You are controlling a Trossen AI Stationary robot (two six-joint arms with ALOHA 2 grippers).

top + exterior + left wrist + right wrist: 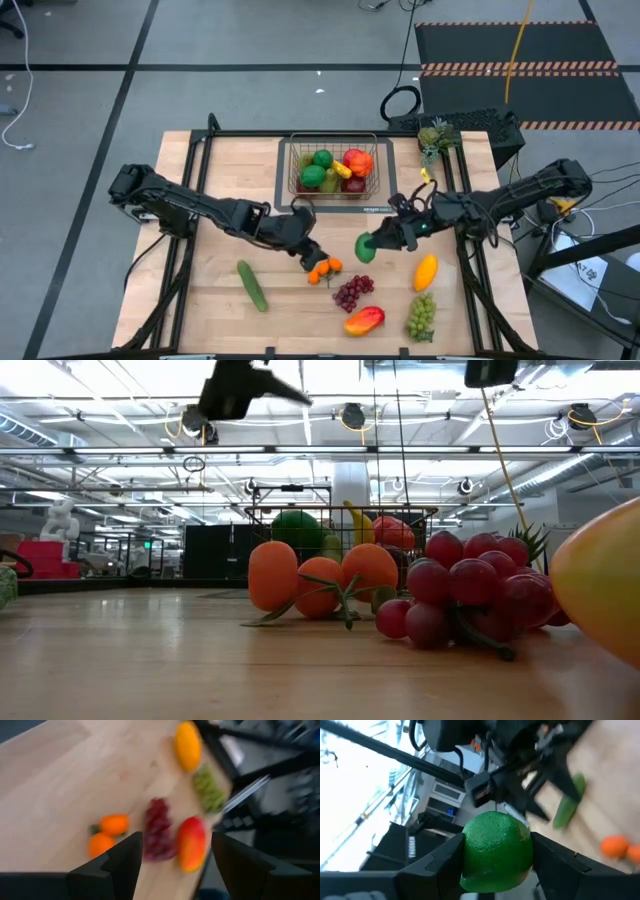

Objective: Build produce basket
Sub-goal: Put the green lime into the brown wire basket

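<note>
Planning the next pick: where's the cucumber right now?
In the high view, the cucumber lies on the table's left front, left of the oranges, below the left gripper.

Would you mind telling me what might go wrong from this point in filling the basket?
1. The right gripper holds the green lime only by its rounded sides; it could slip out before reaching the basket.
2. The left gripper hangs open close to the oranges and could nudge them away.

High cam straight down over whole desk; low cam at desk level, close; both share oranges, also in left wrist cam.
</note>
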